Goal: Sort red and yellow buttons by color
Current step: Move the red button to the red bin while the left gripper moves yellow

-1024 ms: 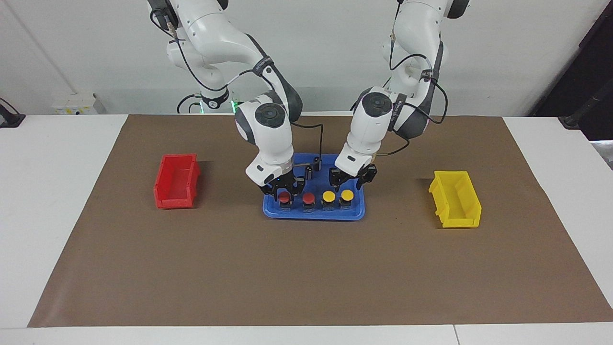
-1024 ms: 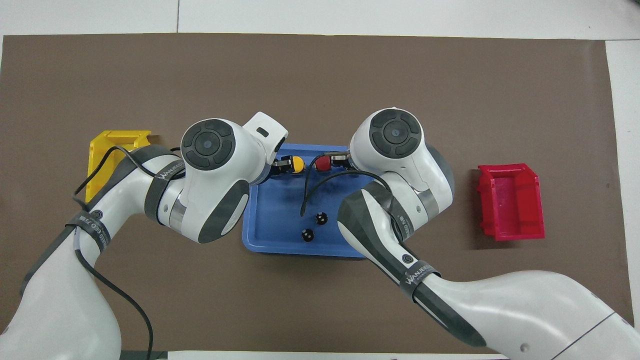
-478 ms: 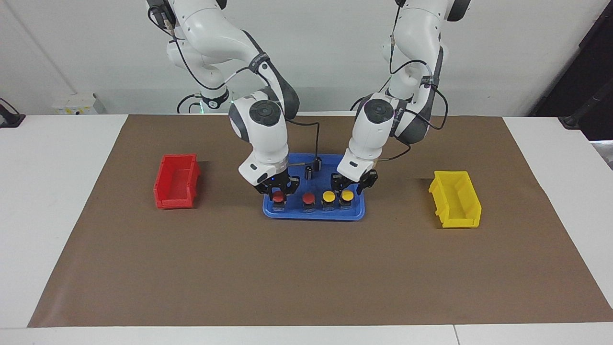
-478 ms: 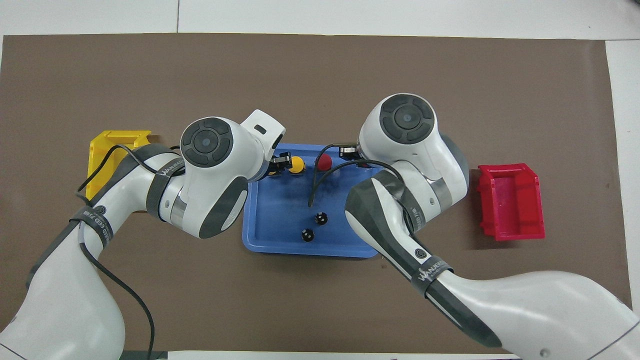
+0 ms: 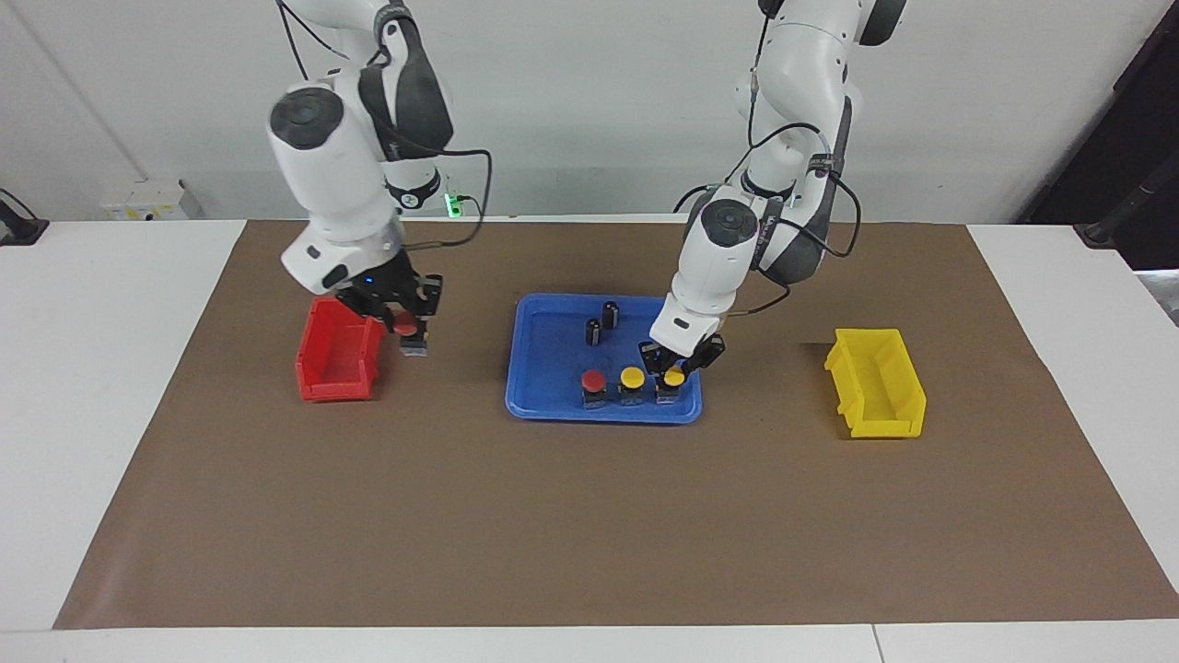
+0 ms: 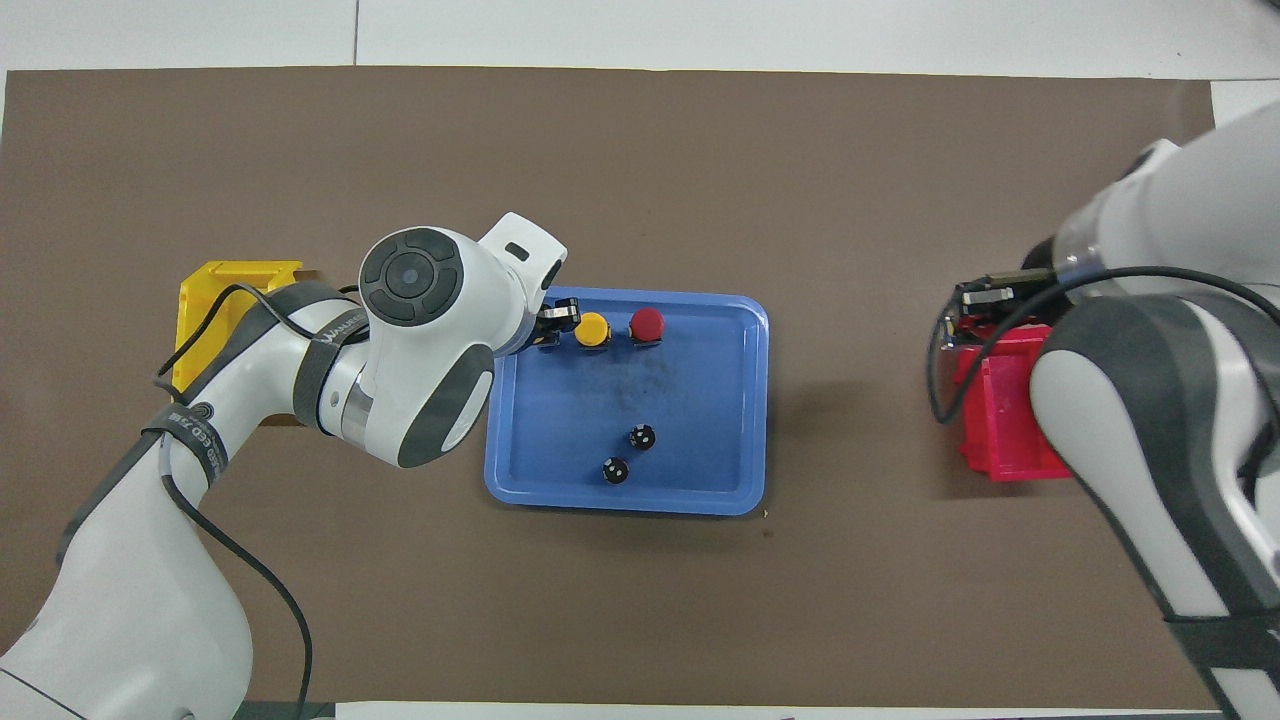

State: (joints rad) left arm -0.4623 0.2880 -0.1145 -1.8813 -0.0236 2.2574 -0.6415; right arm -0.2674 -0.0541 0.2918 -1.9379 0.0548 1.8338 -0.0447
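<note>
One red button (image 5: 406,325) hangs lifted at the red bin's (image 5: 339,350) three o'clock edge. In the blue tray (image 5: 553,405), a red button (image 5: 593,379) and two yellow buttons (image 5: 632,377) stand upright along six o'clock.

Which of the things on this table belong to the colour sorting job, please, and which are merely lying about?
Part of the job:
- red-capped button held by the right gripper
- red-capped button in the blue plastic tray
- two yellow-capped buttons, one gripped by the left gripper
- red plastic bin
- yellow plastic bin

Lying about:
- two small dark cylinders

Bright, even light; soft shadows
</note>
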